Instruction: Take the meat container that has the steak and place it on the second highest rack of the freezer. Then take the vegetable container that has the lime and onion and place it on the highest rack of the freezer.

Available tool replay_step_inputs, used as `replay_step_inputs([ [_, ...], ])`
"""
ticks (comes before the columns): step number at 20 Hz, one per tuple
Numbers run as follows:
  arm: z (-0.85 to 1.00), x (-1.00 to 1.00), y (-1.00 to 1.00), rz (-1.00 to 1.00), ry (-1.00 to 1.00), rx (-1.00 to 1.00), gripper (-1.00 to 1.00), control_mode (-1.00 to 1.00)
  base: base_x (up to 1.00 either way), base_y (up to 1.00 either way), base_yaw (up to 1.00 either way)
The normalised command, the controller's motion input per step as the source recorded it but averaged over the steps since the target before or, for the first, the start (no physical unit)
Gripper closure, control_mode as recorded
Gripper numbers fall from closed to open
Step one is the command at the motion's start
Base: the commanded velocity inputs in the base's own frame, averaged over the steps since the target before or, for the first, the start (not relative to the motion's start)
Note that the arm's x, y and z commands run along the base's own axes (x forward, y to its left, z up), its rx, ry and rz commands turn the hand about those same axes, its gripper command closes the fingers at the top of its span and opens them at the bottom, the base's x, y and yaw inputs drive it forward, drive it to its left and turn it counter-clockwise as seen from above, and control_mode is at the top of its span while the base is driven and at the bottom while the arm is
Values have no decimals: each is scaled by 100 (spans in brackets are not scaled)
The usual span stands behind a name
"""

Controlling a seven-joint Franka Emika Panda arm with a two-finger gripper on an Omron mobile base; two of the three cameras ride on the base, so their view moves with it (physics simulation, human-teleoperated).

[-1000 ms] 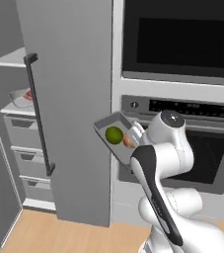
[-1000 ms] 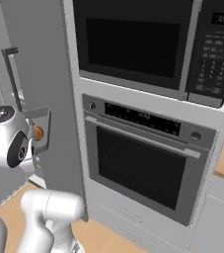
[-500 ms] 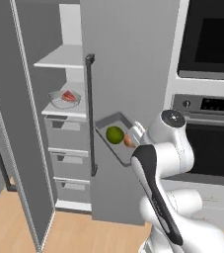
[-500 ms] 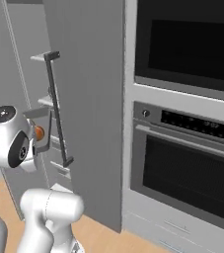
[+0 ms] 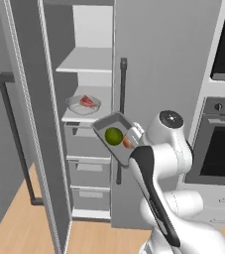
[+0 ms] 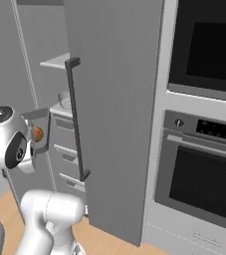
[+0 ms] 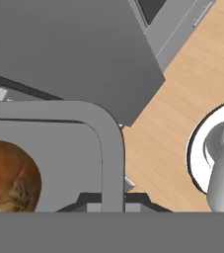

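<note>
dark-grey flat vegetable container (image 5: pixel 115 142) holding round lime (image 5: pixel 113 135), onion (image 7: pixel 7 176)

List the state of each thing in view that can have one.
freezer: left door open
meat container: on the lower shelf, holding the steak
vegetable container: held up by the tool, tilted, holding lime and onion
highest rack: bare
</note>
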Motion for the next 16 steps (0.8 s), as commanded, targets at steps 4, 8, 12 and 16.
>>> replay_step_inputs([
  [4,0,0,0,0,0,0,100,100,30,14,-20],
  [8,0,0,0,0,0,0,100,100,38,41,-5],
  [12,0,0,0,0,0,0,100,100,77,14,-6],
  [16,0,0,0,0,0,0,100,100,66,33,-2],
])
